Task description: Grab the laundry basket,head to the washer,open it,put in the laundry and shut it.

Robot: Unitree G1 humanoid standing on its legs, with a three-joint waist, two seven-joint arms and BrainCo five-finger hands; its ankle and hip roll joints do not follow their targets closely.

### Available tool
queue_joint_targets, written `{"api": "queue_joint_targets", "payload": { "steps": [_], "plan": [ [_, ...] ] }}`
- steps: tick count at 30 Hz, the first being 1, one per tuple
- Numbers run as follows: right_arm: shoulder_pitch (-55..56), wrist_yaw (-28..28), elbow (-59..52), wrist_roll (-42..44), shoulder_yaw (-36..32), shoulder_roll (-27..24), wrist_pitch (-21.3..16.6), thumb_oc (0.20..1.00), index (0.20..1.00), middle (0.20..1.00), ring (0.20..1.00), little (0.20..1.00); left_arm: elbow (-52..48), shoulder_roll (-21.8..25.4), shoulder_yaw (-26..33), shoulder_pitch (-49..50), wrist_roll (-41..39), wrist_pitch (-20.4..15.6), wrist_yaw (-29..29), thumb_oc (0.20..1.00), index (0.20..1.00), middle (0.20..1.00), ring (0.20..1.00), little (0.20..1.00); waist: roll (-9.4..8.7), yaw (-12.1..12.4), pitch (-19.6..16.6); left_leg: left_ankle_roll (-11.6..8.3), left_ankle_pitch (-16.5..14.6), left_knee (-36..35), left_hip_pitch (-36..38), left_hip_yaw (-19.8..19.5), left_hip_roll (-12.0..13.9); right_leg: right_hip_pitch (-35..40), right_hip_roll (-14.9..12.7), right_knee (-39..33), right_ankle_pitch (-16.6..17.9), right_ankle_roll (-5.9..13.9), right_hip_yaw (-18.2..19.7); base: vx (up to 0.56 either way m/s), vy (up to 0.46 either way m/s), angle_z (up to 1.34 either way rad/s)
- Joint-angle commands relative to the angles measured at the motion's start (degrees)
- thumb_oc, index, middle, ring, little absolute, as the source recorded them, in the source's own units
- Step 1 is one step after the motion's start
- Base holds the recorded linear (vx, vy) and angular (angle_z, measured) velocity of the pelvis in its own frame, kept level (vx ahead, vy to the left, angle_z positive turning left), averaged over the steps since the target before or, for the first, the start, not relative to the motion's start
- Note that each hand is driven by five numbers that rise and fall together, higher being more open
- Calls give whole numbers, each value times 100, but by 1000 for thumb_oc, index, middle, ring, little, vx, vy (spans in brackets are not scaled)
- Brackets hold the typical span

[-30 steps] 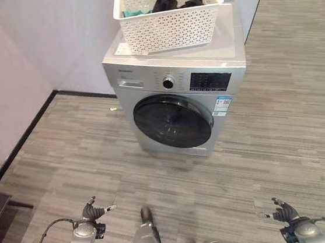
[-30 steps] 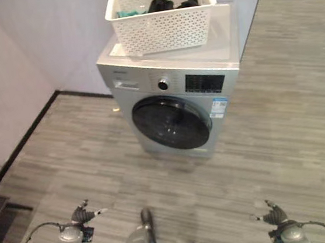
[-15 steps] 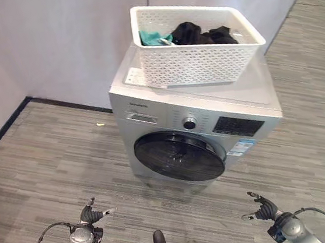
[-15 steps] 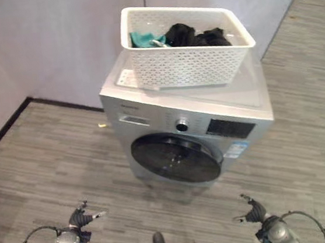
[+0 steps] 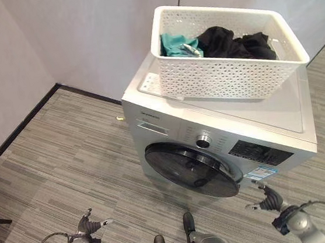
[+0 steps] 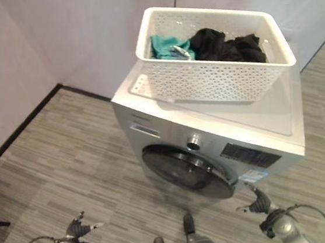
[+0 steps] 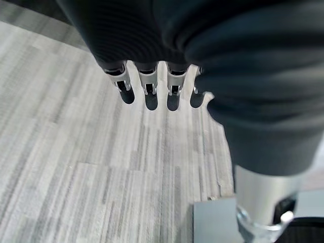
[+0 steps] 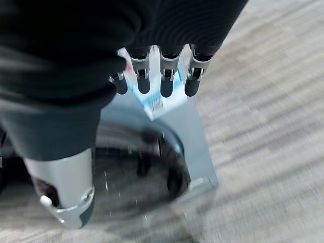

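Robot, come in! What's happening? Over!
Both hands open, left, right, holding nothing. Basket with laundry sits on washer. Door ajar.

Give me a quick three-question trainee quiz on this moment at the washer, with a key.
1. True or false: the basket stands on top of the washer.
2. The washer door is: A) wide open, B) ajar, C) taken off.
3. Fill in: the clothes in the basket are black and ____.

Key
1. True. It sits on the lid, and neither the left hand nor the right hand touches it; both hang low with relaxed fingers.
2. B. The dark round door stands ajar from the front.
3. Teal. A teal piece lies beside the black pile.
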Motion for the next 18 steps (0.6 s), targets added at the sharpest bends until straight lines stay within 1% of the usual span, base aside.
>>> {"api": "queue_joint_targets", "payload": {
  "steps": [1,2,3,4,8,12,15,16,17,18],
  "plan": [
    [316,135,-738,-22,-267,-217,-216,1000,1000,1000,1000,1000,249,357,372,-166,150,-142,75,1000,1000,1000,1000,1000,-26,-63,-4,-243,41,590,-590,82,30,211,-72,986,-1050,400,-141,1,-61,1],
    [329,139,-750,-22,-276,-218,-210,1000,1000,1000,1000,1000,252,356,367,-168,150,-144,75,1000,1000,1000,1000,1000,-25,-59,-4,-244,40,591,-588,82,30,214,-72,985,-1050,400,-142,4,-129,-3],
    [616,244,-1267,-35,-452,-266,-248,1000,1000,1000,1000,1000,448,428,528,-160,173,-106,87,1000,1000,1000,1000,1000,-42,-100,-1,-280,39,614,-587,99,74,247,-42,977,-1091,371,-151,1,-96,-3],
    [762,275,-1453,50,-559,-251,-285,1000,1000,1000,1000,1000,534,442,575,-174,174,-91,107,1000,1000,1000,1000,1000,-52,-123,1,-295,41,621,-580,107,89,260,-30,970,-1097,360,-143,2,-118,-4],
    [1013,301,-1669,302,-723,-235,-407,1000,1000,1000,1000,1000,708,400,619,-222,201,-68,161,1000,1000,1000,1000,1000,-64,-167,-31,-328,77,568,-538,121,144,305,29,875,-1111,315,-110,7,-75,-5],
    [792,116,-1269,434,-633,-211,-554,1000,1000,1000,1000,1000,487,261,422,-212,313,-128,209,1000,1000,1000,1000,1000,4,-143,-6,-344,107,603,-596,53,146,314,48,787,-1111,270,-123,1,-42,-13],
    [432,-116,-780,466,-541,-205,-590,1000,1000,1000,1000,1000,377,122,208,-201,414,-158,250,1000,1000,1000,1000,1000,75,-109,14,-343,129,593,-644,-3,136,326,38,713,-1091,247,-167,2,-14,1],
    [430,-117,-778,466,-539,-205,-591,1000,1000,1000,1000,1000,377,122,209,-201,414,-158,249,1000,1000,1000,1000,1000,75,-111,14,-343,129,594,-644,-4,136,326,38,713,-1090,247,-168,-8,-16,19],
    [104,-207,-617,290,-373,-293,-577,1000,1000,1000,1000,1000,366,87,83,-211,521,-160,248,1000,1000,1000,1000,1000,119,-61,22,-347,127,588,-689,-31,130,321,27,660,-1077,245,-202,-7,-10,12],
    [101,-208,-615,290,-371,-293,-577,1000,1000,1000,1000,1000,366,87,84,-211,521,-160,248,1000,1000,1000,1000,1000,119,-63,22,-347,127,589,-690,-31,130,321,27,660,-1077,245,-203,0,0,0]
  ]
}}
